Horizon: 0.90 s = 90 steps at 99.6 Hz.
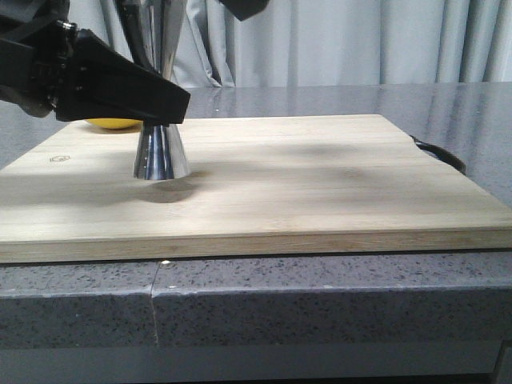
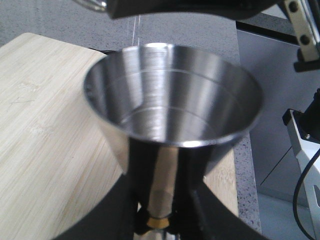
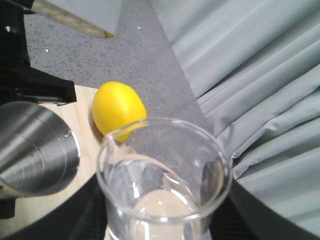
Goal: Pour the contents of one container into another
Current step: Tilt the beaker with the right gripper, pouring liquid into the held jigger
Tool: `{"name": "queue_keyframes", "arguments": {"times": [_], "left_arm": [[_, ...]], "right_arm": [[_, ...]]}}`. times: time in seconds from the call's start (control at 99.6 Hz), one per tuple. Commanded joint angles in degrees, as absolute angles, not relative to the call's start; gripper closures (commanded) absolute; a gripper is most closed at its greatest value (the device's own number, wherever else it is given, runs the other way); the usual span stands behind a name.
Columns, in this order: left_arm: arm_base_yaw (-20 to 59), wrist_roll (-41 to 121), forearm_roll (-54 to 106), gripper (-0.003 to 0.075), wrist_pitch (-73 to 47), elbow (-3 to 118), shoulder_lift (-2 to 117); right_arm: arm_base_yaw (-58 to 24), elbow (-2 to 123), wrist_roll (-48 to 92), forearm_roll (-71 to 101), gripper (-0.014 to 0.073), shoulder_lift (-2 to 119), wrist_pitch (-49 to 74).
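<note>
Soft even light, faint shadows, wrist views blurred

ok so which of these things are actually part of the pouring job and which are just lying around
In the job:
- glass beaker, in the right pincer
- steel jigger, held by the left pincer

Just lying about:
- lemon
- wooden board

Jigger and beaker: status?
Left gripper shut on jigger, upright on board. Right gripper holds beaker tilted over it; no stream falling. Lemon behind, clear.
</note>
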<state>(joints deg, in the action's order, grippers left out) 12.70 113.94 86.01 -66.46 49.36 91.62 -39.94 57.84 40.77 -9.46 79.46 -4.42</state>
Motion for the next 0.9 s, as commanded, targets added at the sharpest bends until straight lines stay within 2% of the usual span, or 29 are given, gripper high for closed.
{"name": "queue_keyframes", "arguments": {"times": [0.0,0.893], "left_arm": [[13.2,113.5,89.9,0.0739,-72.0,51.0,90.1],[13.2,113.5,89.9,0.0739,-72.0,51.0,90.1]], "right_arm": [[-39.6,59.9,41.0,-10.9,0.0323,77.2,-10.2],[-39.6,59.9,41.0,-22.8,0.0323,77.2,-11.8]]}}
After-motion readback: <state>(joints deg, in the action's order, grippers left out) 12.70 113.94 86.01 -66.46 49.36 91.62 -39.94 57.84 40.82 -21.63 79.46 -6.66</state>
